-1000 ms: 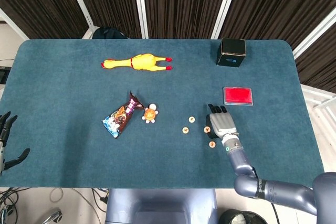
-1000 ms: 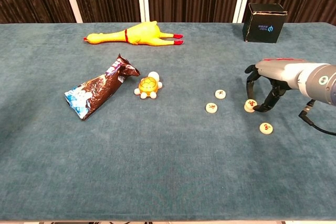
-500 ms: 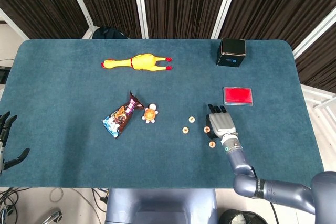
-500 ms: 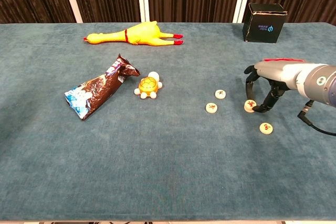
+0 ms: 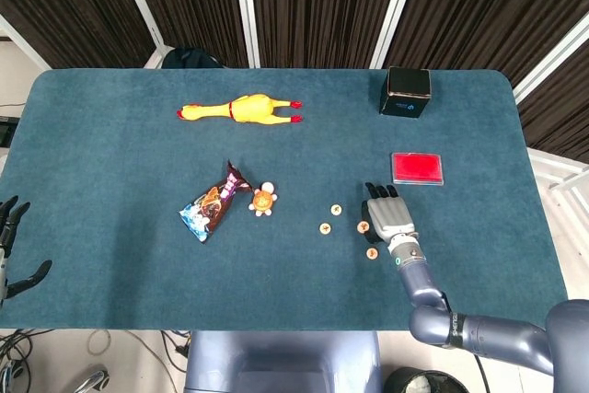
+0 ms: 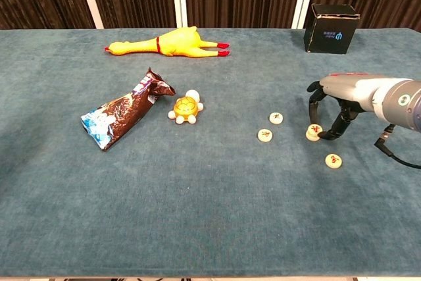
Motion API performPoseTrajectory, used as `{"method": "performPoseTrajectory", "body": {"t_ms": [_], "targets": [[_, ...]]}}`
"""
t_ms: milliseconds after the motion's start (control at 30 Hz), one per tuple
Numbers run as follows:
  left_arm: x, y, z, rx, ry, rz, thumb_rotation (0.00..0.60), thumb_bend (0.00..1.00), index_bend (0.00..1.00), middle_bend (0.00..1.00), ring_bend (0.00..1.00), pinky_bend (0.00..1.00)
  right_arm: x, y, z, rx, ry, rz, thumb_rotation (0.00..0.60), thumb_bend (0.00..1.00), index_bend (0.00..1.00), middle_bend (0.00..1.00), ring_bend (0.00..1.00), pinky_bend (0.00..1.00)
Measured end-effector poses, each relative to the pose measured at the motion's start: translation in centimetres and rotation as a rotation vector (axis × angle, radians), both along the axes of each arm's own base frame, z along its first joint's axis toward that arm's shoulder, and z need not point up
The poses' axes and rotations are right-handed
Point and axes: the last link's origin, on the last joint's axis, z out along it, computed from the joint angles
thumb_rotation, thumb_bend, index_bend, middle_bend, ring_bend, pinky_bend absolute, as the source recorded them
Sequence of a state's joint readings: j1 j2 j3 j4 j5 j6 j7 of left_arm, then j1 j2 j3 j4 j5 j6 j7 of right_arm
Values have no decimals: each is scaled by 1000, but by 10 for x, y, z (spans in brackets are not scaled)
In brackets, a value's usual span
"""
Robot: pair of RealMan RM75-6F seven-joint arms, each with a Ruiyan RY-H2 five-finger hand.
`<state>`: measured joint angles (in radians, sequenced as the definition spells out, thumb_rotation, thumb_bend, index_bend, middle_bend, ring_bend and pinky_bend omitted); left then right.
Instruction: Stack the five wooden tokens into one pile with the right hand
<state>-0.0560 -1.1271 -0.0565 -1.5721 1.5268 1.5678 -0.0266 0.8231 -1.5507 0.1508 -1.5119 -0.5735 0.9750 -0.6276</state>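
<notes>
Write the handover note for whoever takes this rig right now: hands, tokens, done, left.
Right hand: arched over the token pile, fingertips down around it; whether it grips is unclear.
Left hand: above the table's left part, fingers spread, holding nothing.
Tokens: the pile looks thicker than one token, count unclear. Three singles lie flat: one near token in front of the hand, two left of the pile.
Done: pile started.
Left: add the three loose tokens, right hand only.

Wooden tokens (image 6: 275, 118) carry red characters, illegible. Black box (image 6: 332, 28) bears a blue logo, also unreadable.
</notes>
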Motion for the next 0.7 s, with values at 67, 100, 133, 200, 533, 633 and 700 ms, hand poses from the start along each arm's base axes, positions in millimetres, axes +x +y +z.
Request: {"method": "performPoseTrajectory", "body": {"t_ms": [67,100,133,200,533,633,700], "targets": [[0,0,0,1,0,0,600,206,105,0,0,5,0,0,0,2,0,-1,600,389,477,42,86,0],[0,0,0,1,-1,0,600,206,105,0,0,5,0,0,0,4,1,-1,600,388,476,42,86,0],[0,0,0,1,-1,0,600,206,105,0,0,5,0,0,-1,5,2,-1,600,388,476,42,86,0],[0,0,0,0,-1,1,600,206,105,0,0,5,0,1,0,7,3,1,600,389,471,42,86,0],[0,0,0,1,-1,1,600,206,104,0,0,5,1,1,-1,7,1,2,600,388,436,42,85,0],[0,0,0,0,0,1,600,205,105,0,0,5,2,1,1,3,0,3,600,389,426,41,73,0],[0,0,0,0,-1,1,600,206,105,0,0,6,2,1,2,2,1,3,600,389,414,42,64,0]]}}
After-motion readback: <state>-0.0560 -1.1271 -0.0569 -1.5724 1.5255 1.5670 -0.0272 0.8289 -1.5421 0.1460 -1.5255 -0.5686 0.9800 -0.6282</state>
